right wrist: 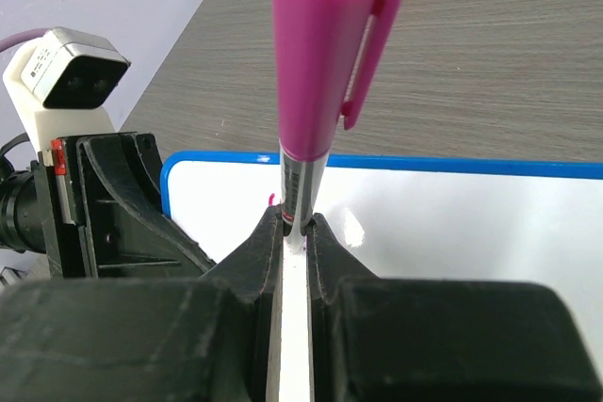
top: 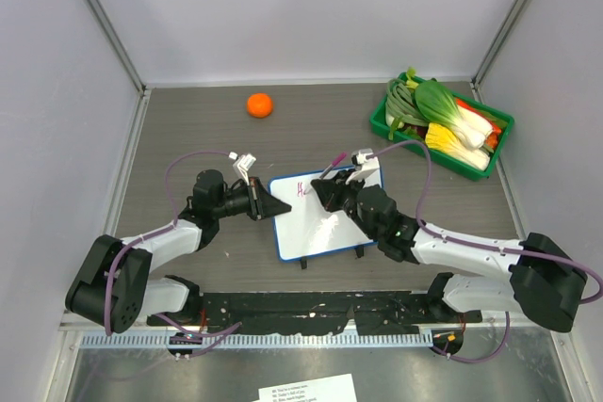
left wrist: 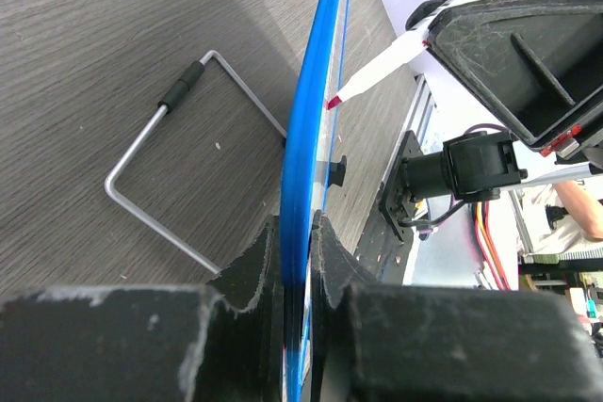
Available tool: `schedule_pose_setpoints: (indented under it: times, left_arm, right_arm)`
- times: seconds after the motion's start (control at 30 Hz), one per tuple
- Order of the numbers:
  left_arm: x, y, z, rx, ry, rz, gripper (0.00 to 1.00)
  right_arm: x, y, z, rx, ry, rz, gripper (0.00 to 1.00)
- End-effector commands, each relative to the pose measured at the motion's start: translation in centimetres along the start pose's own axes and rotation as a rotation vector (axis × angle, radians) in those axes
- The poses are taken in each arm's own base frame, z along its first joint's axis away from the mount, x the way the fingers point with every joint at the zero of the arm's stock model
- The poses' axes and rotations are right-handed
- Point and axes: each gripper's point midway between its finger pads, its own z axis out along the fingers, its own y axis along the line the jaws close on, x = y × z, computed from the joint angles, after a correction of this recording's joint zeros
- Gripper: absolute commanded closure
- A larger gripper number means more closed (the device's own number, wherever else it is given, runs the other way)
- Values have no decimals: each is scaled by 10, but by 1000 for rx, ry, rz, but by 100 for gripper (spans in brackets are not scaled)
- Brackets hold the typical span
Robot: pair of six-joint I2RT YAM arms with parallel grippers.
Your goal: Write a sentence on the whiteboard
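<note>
the whiteboard [top: 325, 218] stands in the middle of the table [top: 188, 129], somewhat nearer the near edge than the far one, between the two arms, its white face tilted upward and its small black feet [top: 303, 264] toward the near edge. the left hand [top: 278, 206] reaches in from the left and is pinched tight on the board's blue frame at its left side; the left wrist view shows both fingers [left wrist: 250, 270] pressed against the thin blue edge [left wrist: 311, 120] with no gap. the right hand [top: 325, 190] hangs over the board's far edge, its fingers [right wrist: 259, 251] pressed together on a marker [right wrist: 320, 54] with a magenta cap stuck on its upper end. the marker's tip [left wrist: 334, 101] sits right at the writing face near the far left corner of the board. the sentence [top: 303, 189] is only a short pink "He" there. behind the board, a bent wire bracket [left wrist: 160, 167] with a black sleeve lies on the table; whether it is joined to the board cannot be told. an orange [top: 260, 104] rests well apart, near the far edge and left of centre. a green crate [top: 386, 124] full of vegetables sits at the far right corner.
</note>
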Motion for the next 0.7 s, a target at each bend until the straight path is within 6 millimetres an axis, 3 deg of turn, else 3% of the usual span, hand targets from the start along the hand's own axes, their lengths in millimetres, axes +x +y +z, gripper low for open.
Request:
schedule_pose_setpoints:
  times: [0.0,0.23,0.4,0.67]
  left_arm:
    - [18,50,-5,-198,24,41,100]
    - [18,50,-5,-198,24,41,100]
    - [18,51,-5,-200,26,39,100]
    - [18,51,-5,-198,25,39,100]
  right_arm:
    - [3,-11,-6,38,6,-10,99]
    - [1,-22,-8,85,-11,-16,99]
    - [-12,-22,-7,105,-52,-3,99]
    - [-25,-8,2,71,-78,3,100]
